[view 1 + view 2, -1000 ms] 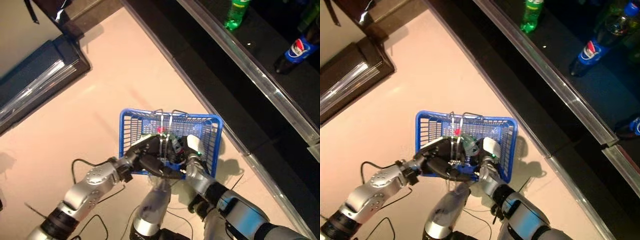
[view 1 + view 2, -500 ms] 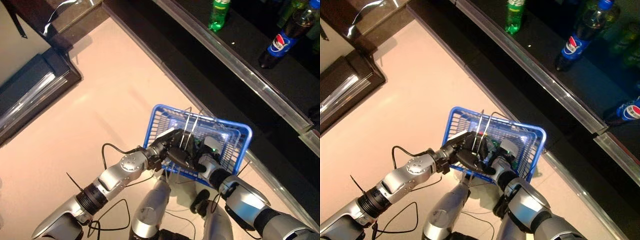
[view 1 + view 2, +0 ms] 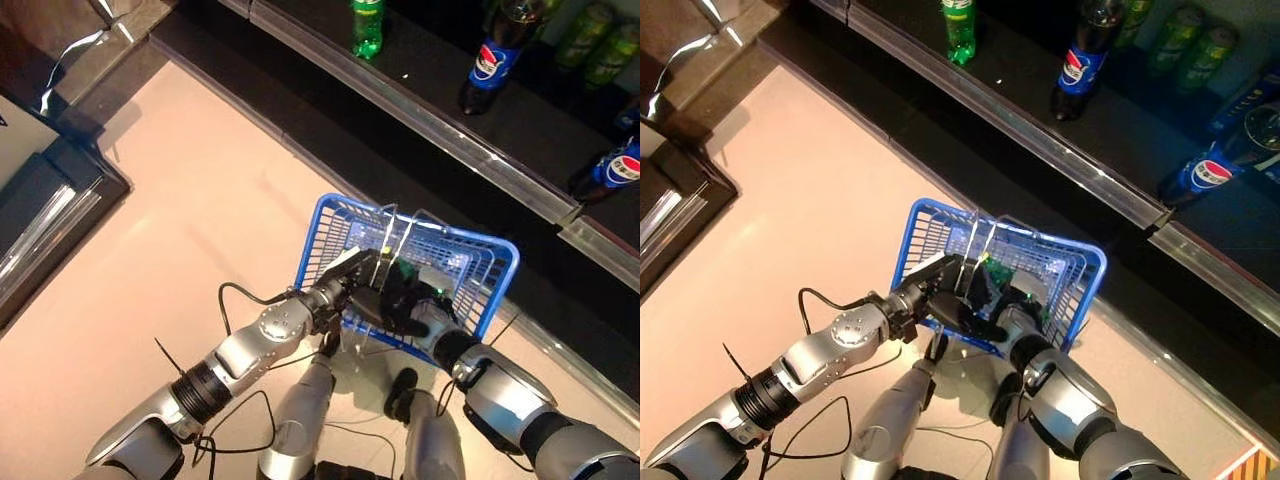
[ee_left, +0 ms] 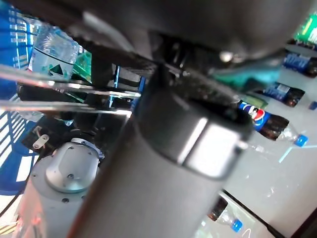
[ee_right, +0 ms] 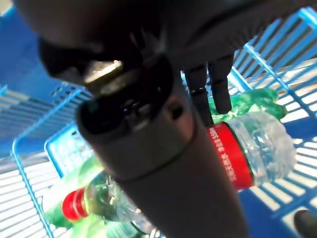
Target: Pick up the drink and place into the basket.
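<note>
The blue basket [image 3: 497, 247] hangs raised in front of me. My left hand [image 3: 348, 287] is shut on its thin wire handles [image 4: 74, 94]. My right hand [image 3: 406, 302] reaches inside the basket, its fingers [image 5: 214, 89] straight and just above a clear bottle with a red label [image 5: 252, 148]. That bottle lies on the basket's floor beside a green bottle with a red cap [image 5: 91, 203]. The thumb crosses in front of the clear bottle and hides part of it.
A dark shelf with a metal front rail [image 3: 455, 135] runs across the back. On it stand a green bottle [image 3: 367, 22], a cola bottle [image 3: 490, 65], green cans [image 3: 590, 45] and another cola bottle [image 3: 622, 165]. A dark low cabinet [image 3: 40, 200] stands at the left.
The camera has swung toward the shelf, so more drinks show. The basket stays raised in my left hand, and my right hand stays inside it.
</note>
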You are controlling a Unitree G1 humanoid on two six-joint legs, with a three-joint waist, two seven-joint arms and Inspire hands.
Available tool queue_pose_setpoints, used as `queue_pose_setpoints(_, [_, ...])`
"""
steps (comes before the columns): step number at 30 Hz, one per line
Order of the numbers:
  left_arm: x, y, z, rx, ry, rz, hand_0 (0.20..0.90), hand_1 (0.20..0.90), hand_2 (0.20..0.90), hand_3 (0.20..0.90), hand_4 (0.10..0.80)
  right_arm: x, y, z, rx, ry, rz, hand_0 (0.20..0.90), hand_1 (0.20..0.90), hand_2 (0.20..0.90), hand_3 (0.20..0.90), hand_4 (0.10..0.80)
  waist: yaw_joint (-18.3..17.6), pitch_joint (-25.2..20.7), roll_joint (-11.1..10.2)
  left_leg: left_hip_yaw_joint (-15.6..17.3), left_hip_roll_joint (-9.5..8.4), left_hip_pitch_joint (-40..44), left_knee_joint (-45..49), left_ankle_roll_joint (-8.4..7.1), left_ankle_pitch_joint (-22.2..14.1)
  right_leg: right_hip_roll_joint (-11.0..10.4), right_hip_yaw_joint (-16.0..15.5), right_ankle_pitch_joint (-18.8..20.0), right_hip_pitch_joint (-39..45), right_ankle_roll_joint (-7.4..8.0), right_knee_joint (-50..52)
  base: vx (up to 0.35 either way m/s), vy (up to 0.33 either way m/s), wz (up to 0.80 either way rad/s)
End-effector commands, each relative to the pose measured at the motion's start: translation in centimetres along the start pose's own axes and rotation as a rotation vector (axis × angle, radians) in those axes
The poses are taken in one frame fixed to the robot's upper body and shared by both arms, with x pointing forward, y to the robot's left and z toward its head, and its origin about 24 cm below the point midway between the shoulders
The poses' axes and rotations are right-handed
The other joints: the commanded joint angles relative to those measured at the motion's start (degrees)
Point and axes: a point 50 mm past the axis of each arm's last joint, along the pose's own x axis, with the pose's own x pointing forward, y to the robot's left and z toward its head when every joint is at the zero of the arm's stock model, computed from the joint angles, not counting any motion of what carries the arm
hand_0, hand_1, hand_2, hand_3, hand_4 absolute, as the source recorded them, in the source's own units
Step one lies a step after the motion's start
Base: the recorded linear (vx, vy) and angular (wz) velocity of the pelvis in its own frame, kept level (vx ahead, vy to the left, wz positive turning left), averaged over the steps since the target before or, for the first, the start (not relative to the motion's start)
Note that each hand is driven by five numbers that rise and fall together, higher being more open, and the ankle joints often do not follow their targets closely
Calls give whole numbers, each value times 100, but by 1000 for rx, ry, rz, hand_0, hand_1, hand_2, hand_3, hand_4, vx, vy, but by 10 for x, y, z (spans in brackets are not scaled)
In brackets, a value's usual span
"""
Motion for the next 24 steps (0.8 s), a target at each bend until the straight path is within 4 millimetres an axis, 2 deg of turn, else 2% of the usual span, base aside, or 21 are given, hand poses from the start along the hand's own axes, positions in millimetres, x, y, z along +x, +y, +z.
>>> queue_pose_setpoints(1, [-5, -47, 194, 59, -927, -36, 300, 300, 300, 200, 100, -32, 5, 84, 70, -231, -53, 900, 900, 900, 900, 800, -196, -521, -334, 411, 127, -188, 240, 325, -85, 20, 188, 779, 131, -109, -579, -9, 39, -11])
queue_pose_setpoints(9, [-17, -26, 189, 60, -956, 90, 300, 300, 300, 200, 100, -46, -17, 81, 193, -338, -94, 900, 900, 900, 900, 800, -511, -451, -499, 602, 249, -107, 236, 322, -126, 102, 337, 724, 61, -118, -488, -6, 15, -15])
queue_pose_setpoints(17, [-34, -3, 174, 54, -973, 189, 300, 300, 300, 200, 100, -63, -42, 66, 288, -477, -107, 900, 900, 900, 900, 800, -731, -447, -601, 732, 336, -6, 240, 346, -162, 182, 462, 647, 28, -105, -383, 7, 5, -11])
queue_pose_setpoints(22, [-45, 12, 164, 25, -984, 245, 300, 300, 300, 200, 100, -75, -73, 56, 394, -578, -151, 900, 900, 900, 900, 800, -851, -516, -611, 799, 382, 127, 221, 350, -197, 230, 526, 584, 70, -89, -323, 33, 6, -8])
queue_pose_setpoints(24, [-47, 15, 162, 13, -986, 257, 300, 300, 300, 200, 100, -77, -79, 52, 428, -593, -162, 900, 900, 900, 900, 800, -875, -546, -609, 814, 392, 164, 221, 350, -209, 237, 532, 574, 91, -88, -321, 35, 6, -4])
